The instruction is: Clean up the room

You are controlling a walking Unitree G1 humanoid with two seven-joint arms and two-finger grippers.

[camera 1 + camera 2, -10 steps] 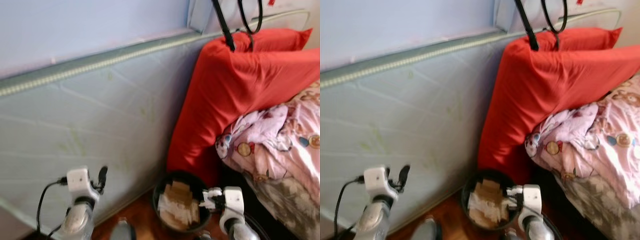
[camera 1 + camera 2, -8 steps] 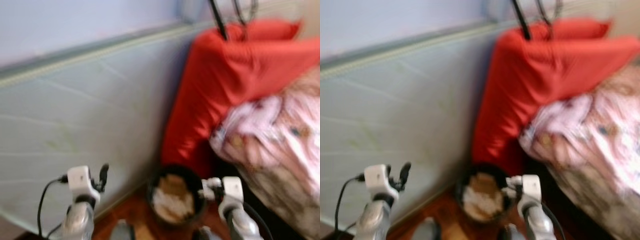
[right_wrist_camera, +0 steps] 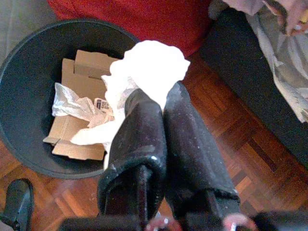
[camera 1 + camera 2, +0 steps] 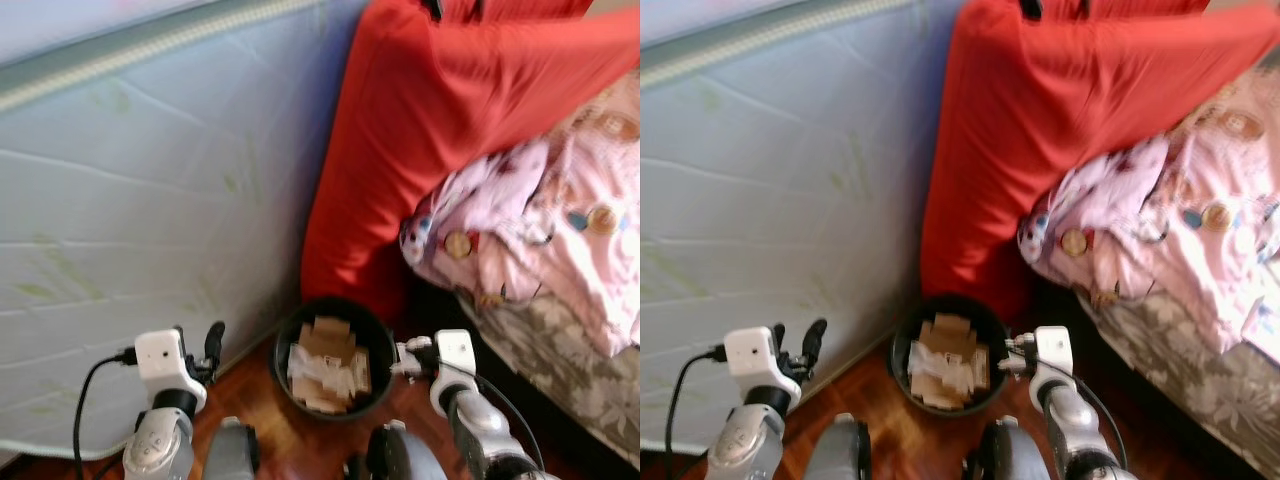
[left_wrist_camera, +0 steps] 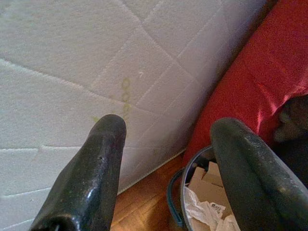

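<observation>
Crumpled paper (image 3: 150, 67): white wad pinched at the tips of the right gripper's fingers; in the right wrist view it sits over the near rim of the bin, partly above the bin's contents and partly above the floor.
Right gripper (image 3: 161, 103): two black fingers pressed together on the paper, with no gap between them; in the left eye view it (image 4: 405, 358) is held just beside the bin's right edge, at about rim height.
Waste bin (image 4: 283, 352): round, black, standing on the floor at the foot of the red cushion, between the two grippers and nearer the right one.
Bin contents (image 4: 325, 360): flat pieces of brown cardboard mixed with crumpled white and clear wrapping; a small printed label shows among them in the right wrist view.
Left gripper (image 5: 166, 163): fingers spread wide apart and holding nothing; it (image 4: 207, 345) is raised to the left of the bin, close to the pale panel and apart from the bin.
Pale quilted panel (image 4: 150, 200): light blue-grey surface with stitched lines and faint greenish marks, standing upright behind the left gripper.
Red cushion (image 4: 440, 130): large, upright, leaning between the panel and the bed, directly behind the bin.
Pink bedding (image 4: 540, 220): patterned cover bunched on the bed to the right, overhanging a floral mattress edge (image 4: 570, 370).
Floor (image 3: 236, 144): dark reddish parquet around the bin.
</observation>
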